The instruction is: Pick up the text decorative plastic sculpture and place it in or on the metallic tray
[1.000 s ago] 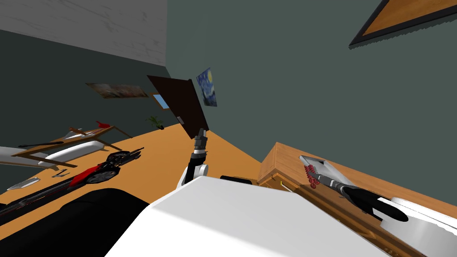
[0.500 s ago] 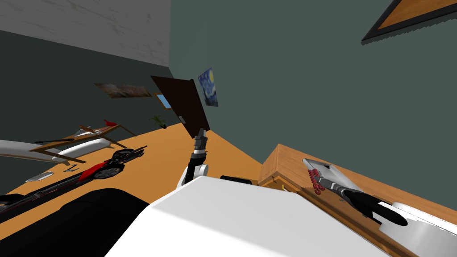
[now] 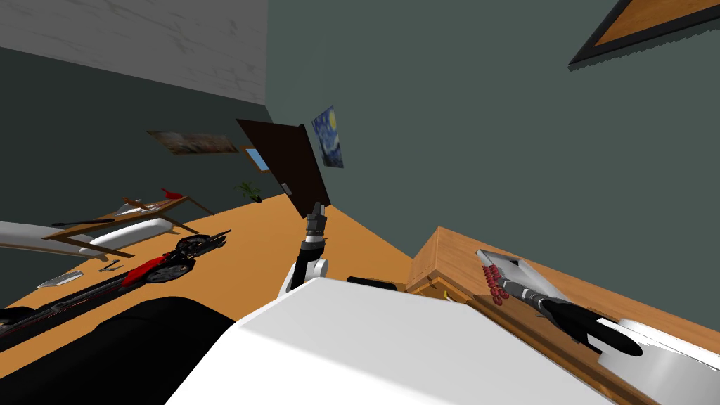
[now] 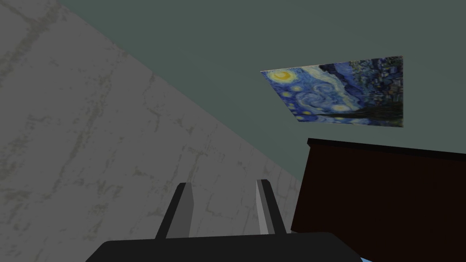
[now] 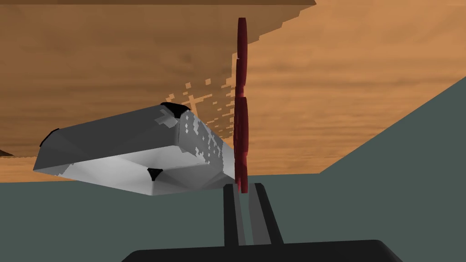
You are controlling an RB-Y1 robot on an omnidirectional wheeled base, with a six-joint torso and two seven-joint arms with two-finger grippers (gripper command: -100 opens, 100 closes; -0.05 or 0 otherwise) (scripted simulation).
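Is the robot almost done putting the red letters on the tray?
About halfway. Done: the right gripper is shut on the red text sculpture. In hand: it holds it beside the grey tray on the wooden cabinet. Left: carry it over the tray and let go.

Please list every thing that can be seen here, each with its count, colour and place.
wooden cabinet: one, light brown, at my right.
tray: one, metallic grey, on the wooden cabinet.
red text sculpture: one, dark red, gripped edge-on at the tray's end.
door: one, dark brown, far ahead.
starry-night painting: one, blue and yellow, beside the door.
motorbike: one, red and black, on the floor at my left.
potted plant: one, green, near the door.
left claw: one, open, raised ahead.
right claw: one, shut on the red text sculpture.
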